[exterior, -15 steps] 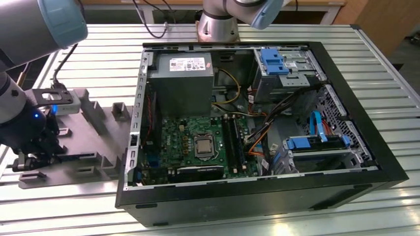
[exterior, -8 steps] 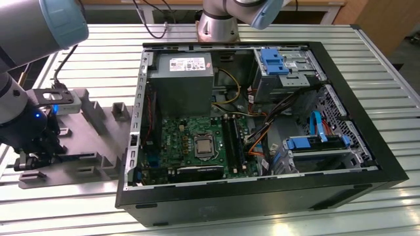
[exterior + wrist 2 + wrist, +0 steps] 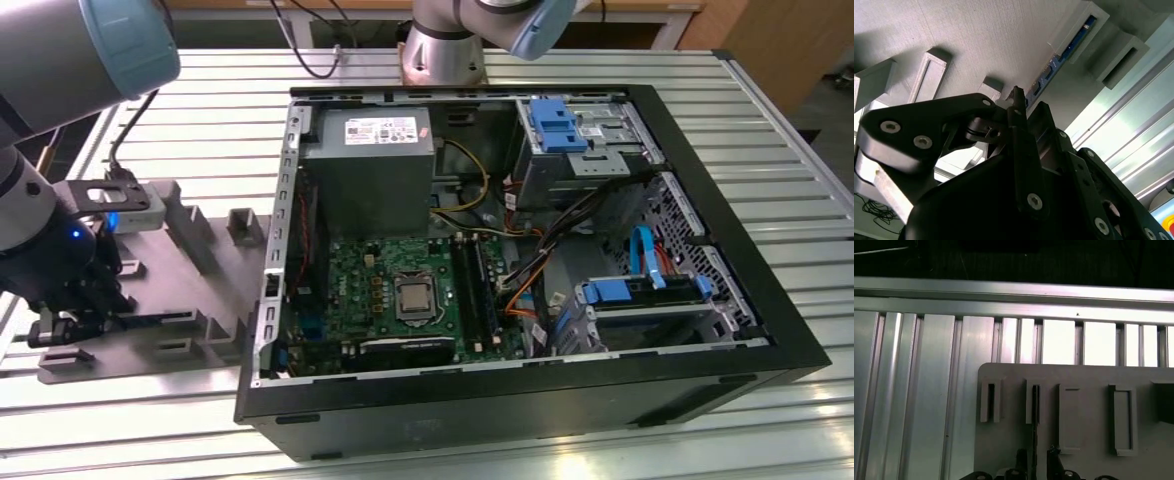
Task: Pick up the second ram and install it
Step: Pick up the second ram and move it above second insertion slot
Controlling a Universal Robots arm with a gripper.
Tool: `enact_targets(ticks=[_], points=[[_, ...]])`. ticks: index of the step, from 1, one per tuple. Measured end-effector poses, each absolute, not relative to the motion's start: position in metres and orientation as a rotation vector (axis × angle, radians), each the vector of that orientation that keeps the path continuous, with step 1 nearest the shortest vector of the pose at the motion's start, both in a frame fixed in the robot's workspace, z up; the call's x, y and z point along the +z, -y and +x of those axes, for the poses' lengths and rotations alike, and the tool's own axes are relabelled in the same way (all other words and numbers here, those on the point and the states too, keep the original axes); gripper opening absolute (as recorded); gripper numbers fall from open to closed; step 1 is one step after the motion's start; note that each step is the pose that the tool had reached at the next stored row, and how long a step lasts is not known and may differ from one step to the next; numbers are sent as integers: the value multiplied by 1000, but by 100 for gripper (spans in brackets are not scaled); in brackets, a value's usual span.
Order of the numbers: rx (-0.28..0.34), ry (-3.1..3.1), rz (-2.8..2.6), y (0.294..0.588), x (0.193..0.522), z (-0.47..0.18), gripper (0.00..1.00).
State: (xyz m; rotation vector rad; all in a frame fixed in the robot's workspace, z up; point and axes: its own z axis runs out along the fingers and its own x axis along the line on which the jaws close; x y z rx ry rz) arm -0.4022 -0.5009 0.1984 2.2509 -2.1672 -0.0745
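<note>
An aluminium table of ribbed silver slats [image 3: 200,80] carries an open black desktop computer case [image 3: 534,400] lying on its side across the middle, and a flat grey plastic tray with upright blocks [image 3: 200,250] near the table's edge on the exterior view's left. Inside the case lie a green motherboard [image 3: 360,270] with long black slot rails [image 3: 474,285], a grey metal power supply box [image 3: 367,170] and blue plastic drive brackets [image 3: 554,125]. The robot arm reaches down over the tray end farthest from the case, and its black gripper [image 3: 60,330] sits low among the blocks. In the first wrist view the second ram [image 3: 1035,405], a thin dark memory stick seen edge-on, stands upright in a narrow slot of the tray [image 3: 1089,380], near the tray's edge that faces the table's rim [image 3: 929,390]. The gripper [image 3: 1037,457] straddles the stick's near end with its jaws apart, one on each side, and grey tray shows between them and the stick. In the second wrist view the ram [image 3: 1064,50] shows as a blue-green board edge running from a slotted block of the tray [image 3: 979,40] down to the gripper [image 3: 1028,102], whose black linkages fill the foreground
</note>
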Motion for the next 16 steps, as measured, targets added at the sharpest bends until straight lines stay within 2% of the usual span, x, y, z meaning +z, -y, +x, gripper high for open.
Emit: enact_targets(ticks=[8,9,15,16], points=[[-75,2167,2251,501,199,-402,29],[-74,2167,2251,501,199,-402,22],[-74,2167,2251,501,199,-402,20],[-74,2167,2251,501,199,-402,14]])
